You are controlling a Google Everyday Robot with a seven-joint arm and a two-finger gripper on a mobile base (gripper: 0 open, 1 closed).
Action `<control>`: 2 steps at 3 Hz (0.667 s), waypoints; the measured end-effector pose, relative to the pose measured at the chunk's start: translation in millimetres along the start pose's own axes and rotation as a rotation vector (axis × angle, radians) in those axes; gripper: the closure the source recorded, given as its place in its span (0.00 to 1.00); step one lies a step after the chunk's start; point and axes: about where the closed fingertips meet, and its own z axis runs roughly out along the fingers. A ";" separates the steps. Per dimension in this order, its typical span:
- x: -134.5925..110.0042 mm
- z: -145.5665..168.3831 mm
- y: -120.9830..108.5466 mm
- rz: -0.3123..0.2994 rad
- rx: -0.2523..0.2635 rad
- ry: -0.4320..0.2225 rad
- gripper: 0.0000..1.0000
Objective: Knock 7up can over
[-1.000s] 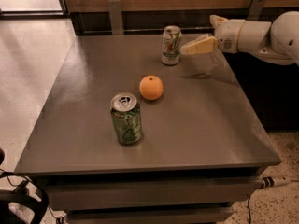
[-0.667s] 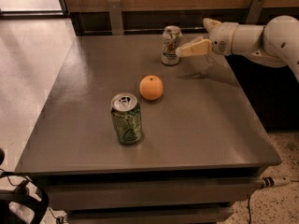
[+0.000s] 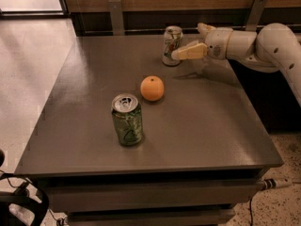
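The 7up can (image 3: 171, 44), pale silver with green lettering, stands upright at the far edge of the grey table (image 3: 211, 126). My gripper (image 3: 187, 41) reaches in from the right at can height. Its fingers are spread apart and hold nothing. The lower finger (image 3: 189, 52) points left, and its tip is in front of the can's lower middle, touching or nearly touching. The upper finger (image 3: 202, 28) sits behind, to the right of the can.
An orange (image 3: 152, 88) lies mid-table, in front of the 7up can. A darker green swirl-pattern can (image 3: 126, 120) stands nearer the front left. A wooden wall with metal brackets (image 3: 116, 15) runs behind the table. The floor drops off on the left and right.
My gripper has moved left toward the 7up can, and the lower fingertip has moved across the front of the can. The can, the orange and the green can have not moved.
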 end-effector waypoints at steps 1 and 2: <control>5.5 9.9 -0.6 0.023 -0.017 -0.011 0.00; 10.1 21.4 0.8 0.039 -0.041 -0.018 0.00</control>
